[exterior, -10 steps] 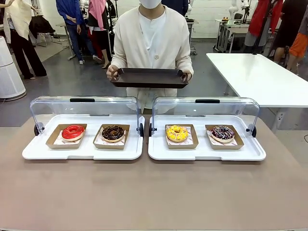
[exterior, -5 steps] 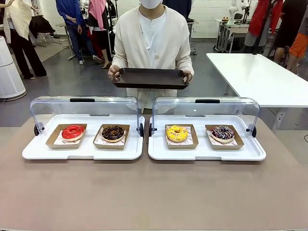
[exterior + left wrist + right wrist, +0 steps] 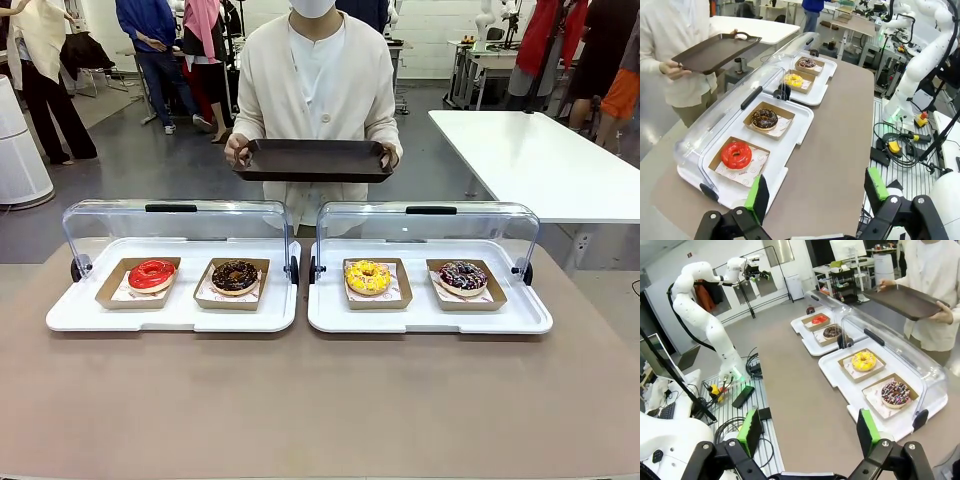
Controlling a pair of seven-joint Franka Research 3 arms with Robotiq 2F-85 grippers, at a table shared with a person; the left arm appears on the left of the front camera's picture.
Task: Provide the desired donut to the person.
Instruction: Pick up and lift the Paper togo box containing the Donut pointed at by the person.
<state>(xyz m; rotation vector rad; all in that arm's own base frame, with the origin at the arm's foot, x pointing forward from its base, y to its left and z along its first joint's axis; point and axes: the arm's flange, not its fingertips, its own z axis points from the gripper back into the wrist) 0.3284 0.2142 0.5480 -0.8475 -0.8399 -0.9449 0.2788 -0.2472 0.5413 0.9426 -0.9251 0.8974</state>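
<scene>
Four donuts sit on the long beige table point(image 3: 300, 400), each in its own brown cardboard boat point(image 3: 112, 290). The boats rest in two white plastic display trays whose clear domed lids point(image 3: 175, 222) are swung up toward 12 o'clock.

In the left display tray point(image 3: 170, 315), the red-glazed ring donut point(image 3: 152, 274) lies at 9 o'clock of the chocolate-glazed donut point(image 3: 235, 276). In the right display tray point(image 3: 430, 318), the yellow-iced donut point(image 3: 368, 277) lies at 9 o'clock of the dark donut with coloured sprinkles point(image 3: 463, 276). Which one is wanted cannot be told.

At 12 o'clock beyond the display trays stands the person in the cream cardigan point(image 3: 315, 90). The person's hands point(image 3: 236, 150) hold a dark brown rectangular serving tray point(image 3: 313, 160) level, above the lids.

The left gripper point(image 3: 816, 189) hangs apart from the display trays, its green-padded fingers spread wide with nothing between them. The red-glazed ring donut is at its 2 o'clock. The right gripper point(image 3: 808, 430) is likewise spread and holds nothing, with the dark donut with coloured sprinkles at its 10 o'clock.
</scene>
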